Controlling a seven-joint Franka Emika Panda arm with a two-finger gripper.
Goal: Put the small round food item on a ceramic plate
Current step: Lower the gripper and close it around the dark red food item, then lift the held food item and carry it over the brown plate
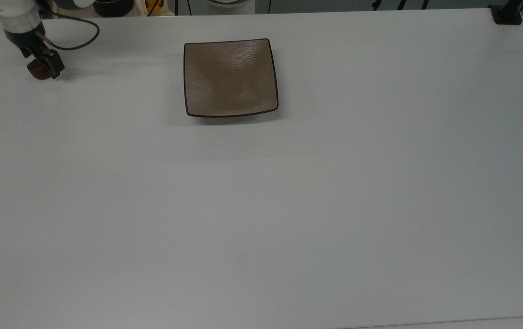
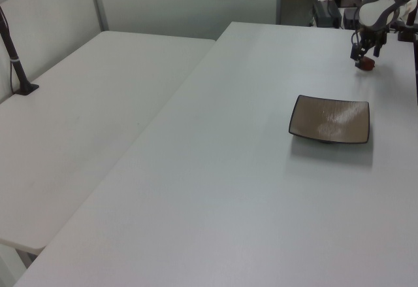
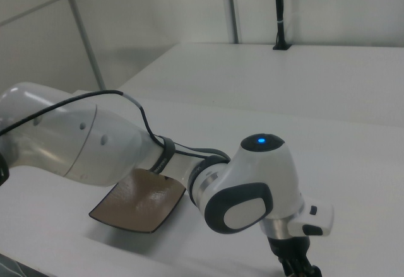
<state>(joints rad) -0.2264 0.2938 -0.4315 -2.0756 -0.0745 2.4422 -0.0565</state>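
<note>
One small dark reddish-brown round food lump (image 1: 37,71) sits on the white tabletop (image 1: 261,205) at the top view's far left, black gripper (image 1: 46,67) fingers straddling it, apart. Square tan-brown ceramic plate (image 1: 230,77) lies well apart, bare.

White table (image 1: 288,205), broad and matte, lit evenly from overhead with soft shadows. Abutting it along one long edge in the left view, a second white table (image 2: 85,117), set at an angle. Rising from that second table's left edge, a black clamp post (image 2: 14,58) with a pale band; a similar black post (image 3: 278,12) at the far edge in the right view. Behind, pale grey wall panels (image 2: 189,2) divided by metal uprights (image 2: 98,2). At the top view's upper right table corner, a black clamp base (image 1: 507,13).
</note>
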